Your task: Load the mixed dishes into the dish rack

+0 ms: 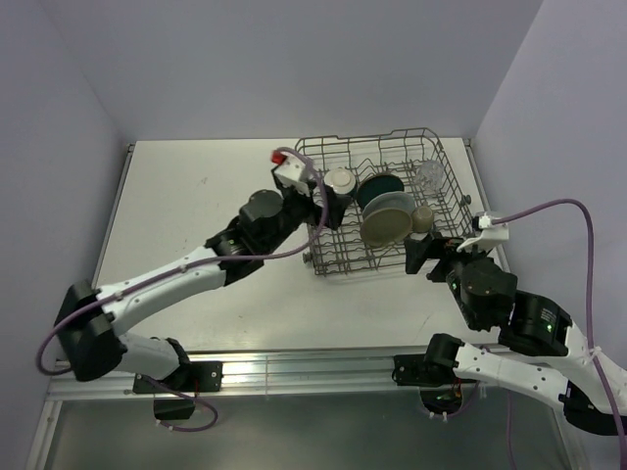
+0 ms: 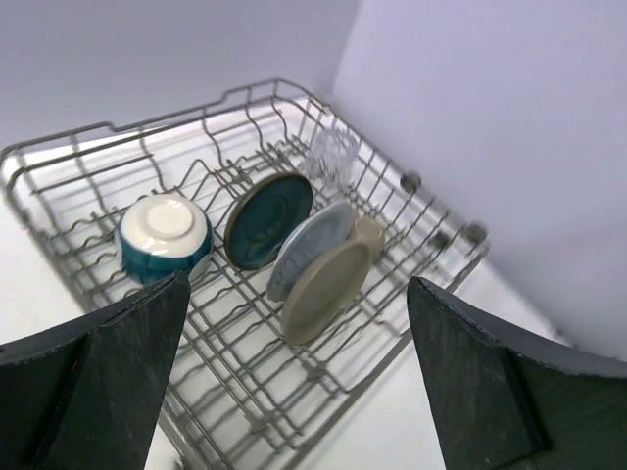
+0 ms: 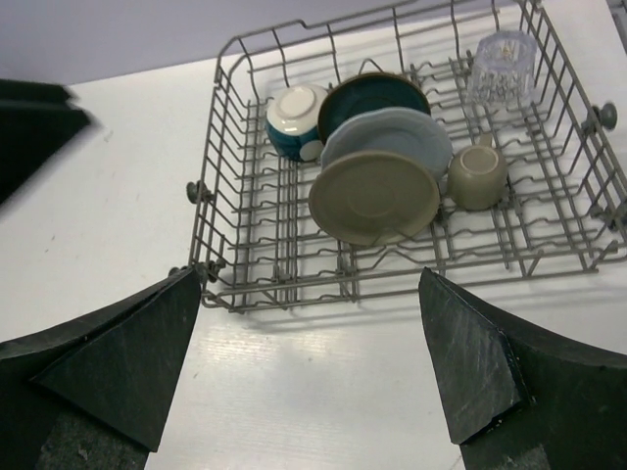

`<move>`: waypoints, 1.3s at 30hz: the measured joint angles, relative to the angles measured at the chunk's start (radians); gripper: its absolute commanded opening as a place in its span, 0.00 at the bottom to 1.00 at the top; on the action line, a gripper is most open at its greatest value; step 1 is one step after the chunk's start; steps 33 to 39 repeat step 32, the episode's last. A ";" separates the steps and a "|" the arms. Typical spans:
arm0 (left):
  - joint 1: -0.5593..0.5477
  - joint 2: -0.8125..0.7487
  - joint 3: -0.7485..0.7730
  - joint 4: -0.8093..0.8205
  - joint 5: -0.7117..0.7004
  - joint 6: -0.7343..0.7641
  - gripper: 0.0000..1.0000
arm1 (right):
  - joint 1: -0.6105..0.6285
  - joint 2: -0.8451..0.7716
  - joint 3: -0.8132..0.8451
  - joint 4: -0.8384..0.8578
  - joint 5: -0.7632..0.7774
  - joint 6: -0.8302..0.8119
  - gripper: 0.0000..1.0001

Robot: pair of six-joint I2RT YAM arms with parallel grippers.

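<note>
The left end effector (image 1: 328, 208) hangs released at the 9 o'clock rim of the dish rack (image 1: 343, 262). The right end effector (image 1: 429, 253), fingers spread too, sits at its 5 o'clock corner, with the dishes (image 1: 384, 227) racked inside.

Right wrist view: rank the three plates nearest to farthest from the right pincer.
1. grey-beige plate, front of the row.
2. pale blue plate, middle, right behind it.
3. dark teal plate, back, beside the teal bowl.

I get bright, even light from overhead; the dish rack (image 1: 328, 250) throws only a faint, soft shadow along its 6 o'clock edge. In my right wrist view the table (image 3: 323, 382) glares white at 6 o'clock.
</note>
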 measured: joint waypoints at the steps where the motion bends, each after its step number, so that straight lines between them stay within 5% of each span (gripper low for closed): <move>1: 0.000 -0.041 -0.002 -0.026 -0.029 -0.038 0.99 | 0.000 0.010 -0.004 -0.009 0.006 0.020 1.00; 14: 0.002 -0.586 -0.400 -0.334 -0.110 -0.450 0.99 | 0.000 0.195 -0.080 -0.223 0.053 0.449 1.00; 24: 0.002 -1.041 -0.549 -0.446 -0.072 -0.620 0.99 | 0.000 0.070 -0.245 -0.233 0.017 0.607 1.00; 32: 0.002 -1.260 -0.670 -0.528 -0.045 -0.731 0.99 | 0.000 -0.124 -0.359 -0.132 -0.030 0.632 1.00; 39: 0.002 -1.260 -0.670 -0.528 -0.045 -0.731 0.99 | 0.000 -0.124 -0.359 -0.132 -0.030 0.632 1.00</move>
